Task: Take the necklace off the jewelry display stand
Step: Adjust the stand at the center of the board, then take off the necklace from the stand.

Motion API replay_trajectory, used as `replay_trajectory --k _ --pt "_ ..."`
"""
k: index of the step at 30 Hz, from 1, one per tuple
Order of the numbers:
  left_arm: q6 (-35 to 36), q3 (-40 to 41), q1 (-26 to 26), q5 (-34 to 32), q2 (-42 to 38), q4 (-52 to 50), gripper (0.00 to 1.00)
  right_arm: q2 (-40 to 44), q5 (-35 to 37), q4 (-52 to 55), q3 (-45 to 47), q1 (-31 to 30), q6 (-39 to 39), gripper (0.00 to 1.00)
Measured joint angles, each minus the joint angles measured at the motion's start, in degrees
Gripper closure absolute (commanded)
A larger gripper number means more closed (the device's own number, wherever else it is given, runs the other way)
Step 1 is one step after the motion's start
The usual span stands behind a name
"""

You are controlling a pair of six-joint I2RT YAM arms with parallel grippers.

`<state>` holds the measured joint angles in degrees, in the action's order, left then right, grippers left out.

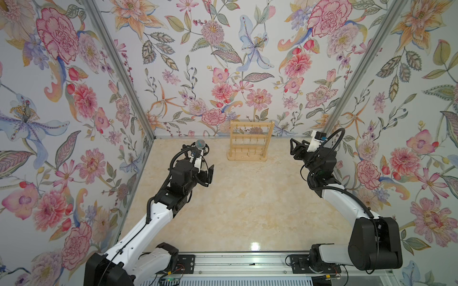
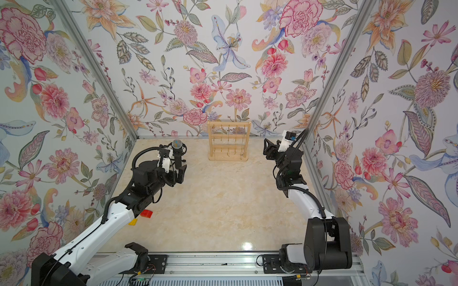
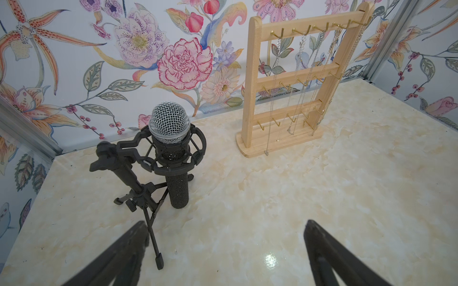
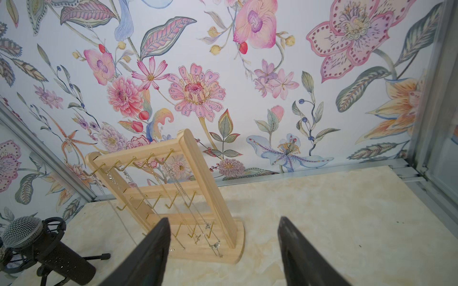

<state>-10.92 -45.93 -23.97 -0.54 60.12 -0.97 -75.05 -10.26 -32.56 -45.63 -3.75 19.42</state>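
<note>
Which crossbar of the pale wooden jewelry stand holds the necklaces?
The top crossbar: every thin chain necklace hangs from its gold hooks; hooks on the middle crossbar and bottom crossbar look bare.

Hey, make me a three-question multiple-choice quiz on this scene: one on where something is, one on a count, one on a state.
1. Where is the jewelry display stand?
A. Near the back wall
B. At the front rail
C. In the tabletop's middle

2. How many crossbars does it have?
A. Two
B. Three
C. Five

3. The necklaces are:
A. Lying on the tabletop
B. Draped over the microphone
C. Hanging from the hooks

Answers:
1 A, its base sits close to the floral wall in both top views.
2 B, three bars join the two posts in the left wrist view.
3 C, the chains dangle from the top row of hooks.
</note>
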Motion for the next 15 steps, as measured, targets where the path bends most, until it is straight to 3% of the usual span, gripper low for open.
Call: replay_trajectory --k 7,15 --pt "-0.3 -3.5 0.4 -0.7 1.0 -3.0 0.01 7.7 -10.6 -3.3 10.3 3.3 3.9 0.30" --pt "-3.4 -10.9 -0.5 -1.2 3.7 -6.5 0.01 8.0 -21.1 -4.9 11.7 4.3 6.8 0.34"
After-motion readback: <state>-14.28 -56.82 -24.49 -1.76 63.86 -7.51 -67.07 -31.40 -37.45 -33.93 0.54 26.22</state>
